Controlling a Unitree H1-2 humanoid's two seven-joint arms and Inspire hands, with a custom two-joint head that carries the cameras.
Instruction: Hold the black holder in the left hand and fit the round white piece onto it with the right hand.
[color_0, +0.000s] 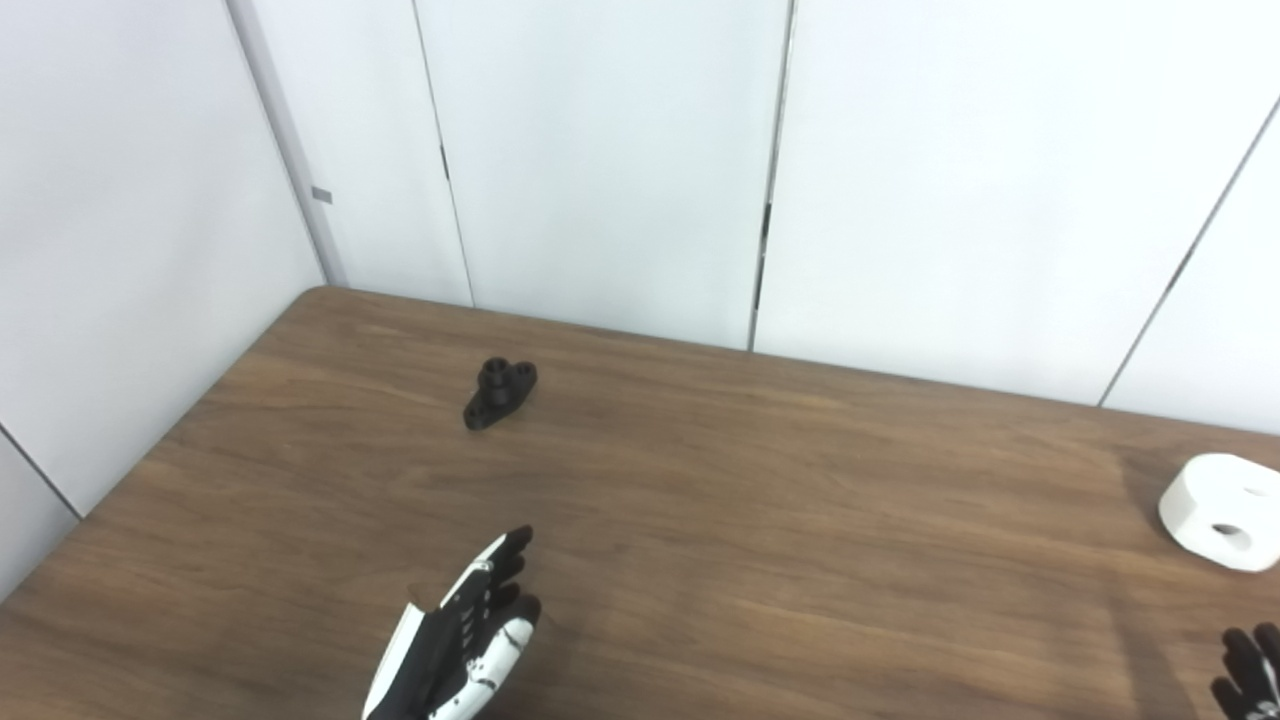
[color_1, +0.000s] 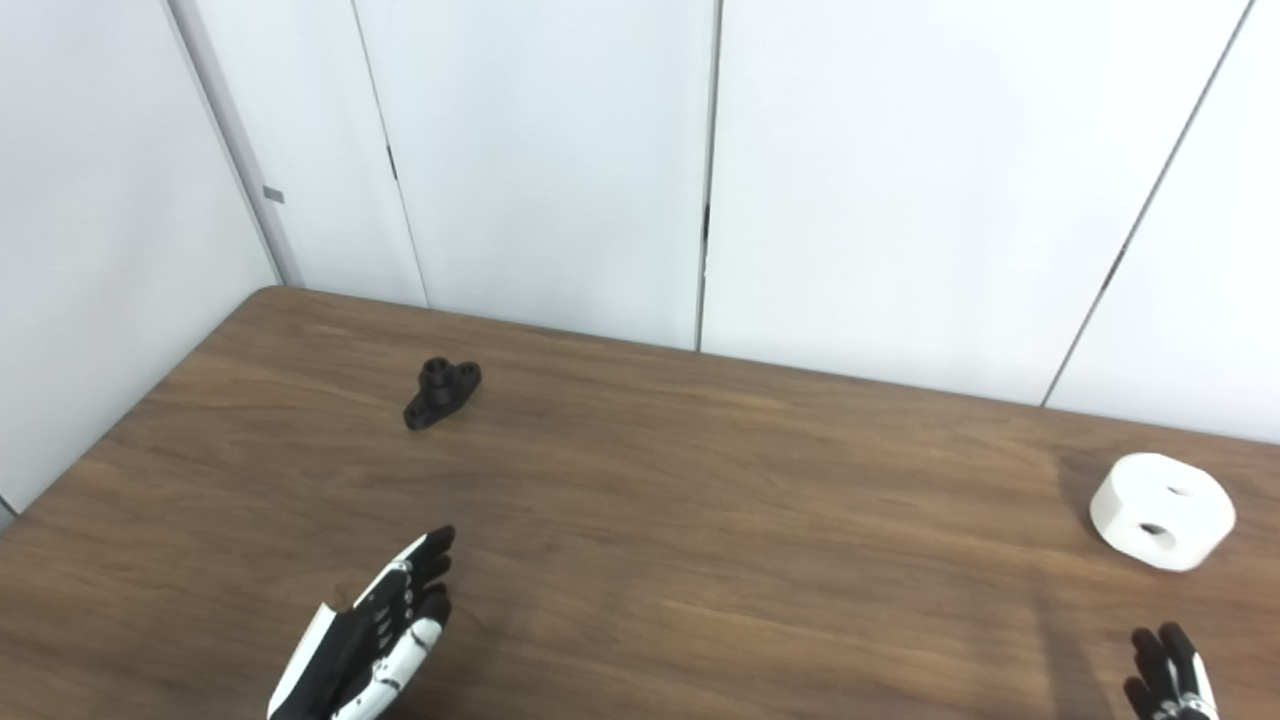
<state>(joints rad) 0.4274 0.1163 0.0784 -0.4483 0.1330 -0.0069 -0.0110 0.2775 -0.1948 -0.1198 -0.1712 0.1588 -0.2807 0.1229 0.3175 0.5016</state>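
Black holder (color_0: 499, 393) lay far off on table (color_0: 720, 520); my left hand (color_0: 462, 635) open, empty; right hand (color_1: 1168, 678) barely showing, state untellable. Risk: small holder skidding from fingertips.

The left hand (color_1: 365, 640) has a glossy white shell over black inner parts, and its segmented fingers (color_1: 428, 555) end in black tips. Of the right hand (color_1: 1170, 675) only black fingers show, perhaps white-edged.
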